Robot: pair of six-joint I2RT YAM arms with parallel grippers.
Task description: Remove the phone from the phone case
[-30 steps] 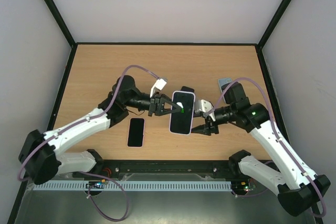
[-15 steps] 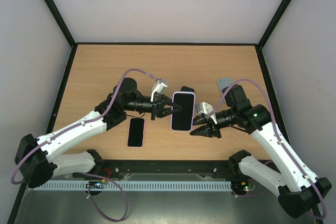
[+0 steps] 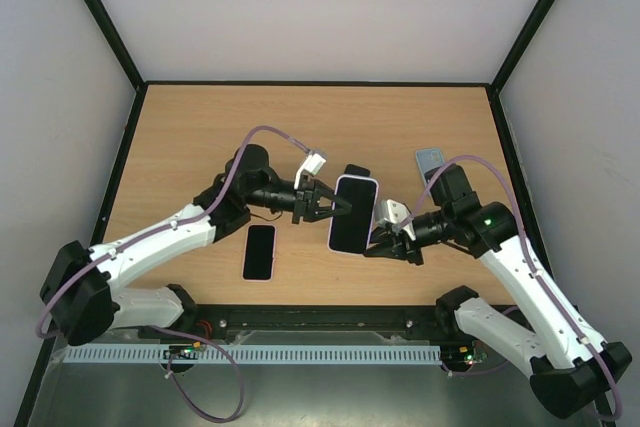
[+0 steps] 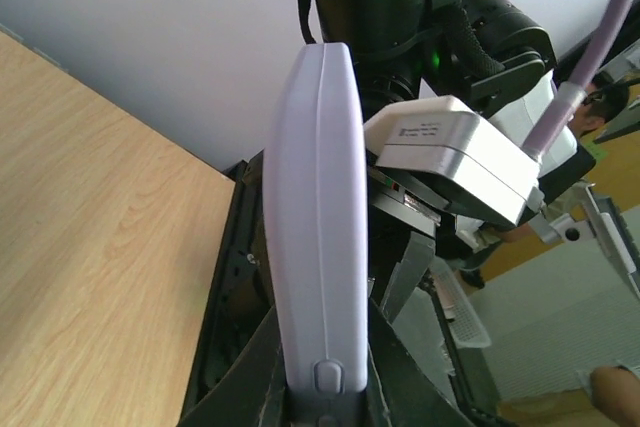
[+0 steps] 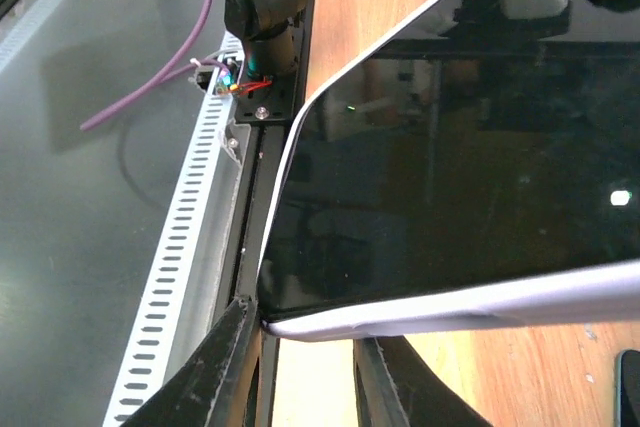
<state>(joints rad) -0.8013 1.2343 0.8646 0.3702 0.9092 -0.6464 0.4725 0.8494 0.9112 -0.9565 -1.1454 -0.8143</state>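
Phone (image 3: 352, 215) in its lilac case (image 4: 315, 197), held up over the table (image 3: 190, 137) between the two arms.
The left jaws are clamped on the case's left long edge. The right jaws straddle its lower corner; I can't tell if they're gripping. A second phone (image 3: 259, 251) lies flat on the table nearby.
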